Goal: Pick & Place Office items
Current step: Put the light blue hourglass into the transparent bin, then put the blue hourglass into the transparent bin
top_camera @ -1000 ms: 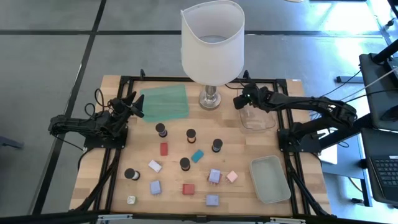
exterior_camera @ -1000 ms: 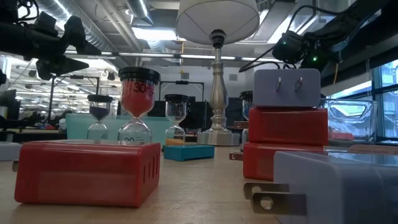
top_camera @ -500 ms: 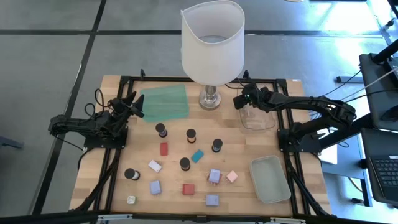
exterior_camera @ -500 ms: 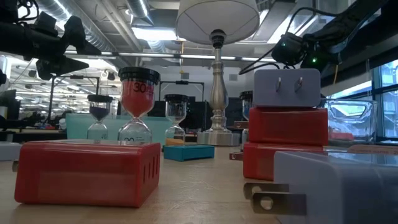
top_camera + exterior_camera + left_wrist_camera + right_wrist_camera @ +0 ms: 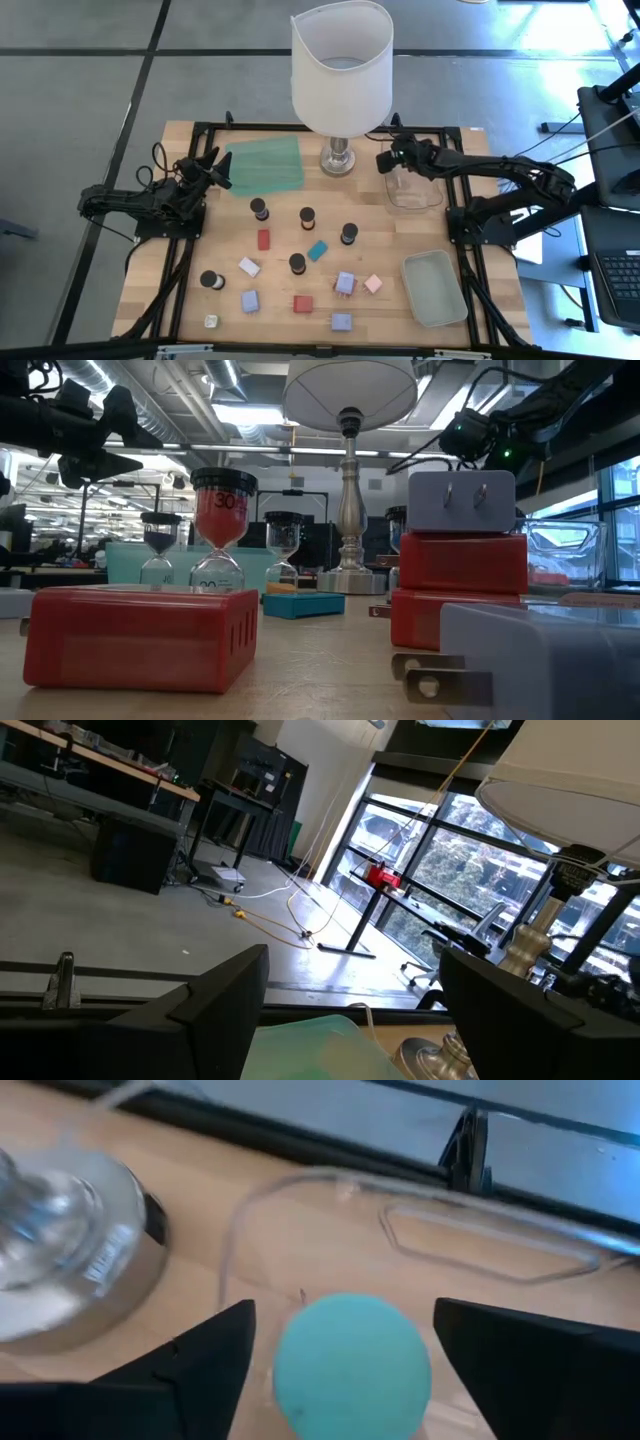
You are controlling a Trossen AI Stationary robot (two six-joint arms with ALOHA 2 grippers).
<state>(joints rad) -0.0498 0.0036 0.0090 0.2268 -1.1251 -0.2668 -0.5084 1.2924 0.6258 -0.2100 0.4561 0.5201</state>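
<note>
Now the right gripper (image 5: 340, 1380) fingers have just spread apart, dropping the teal cylinder (image 5: 352, 1366) into the clear tray (image 5: 412, 190) at upper right; left gripper (image 5: 210, 166) waits wide open.

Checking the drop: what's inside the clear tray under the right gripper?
A teal-capped item sits inside the clear tray, between the right gripper's open fingers. Anything beneath that cap is hidden.

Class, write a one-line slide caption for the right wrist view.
Right gripper open above a clear tray, teal cylinder between its fingers.
</note>
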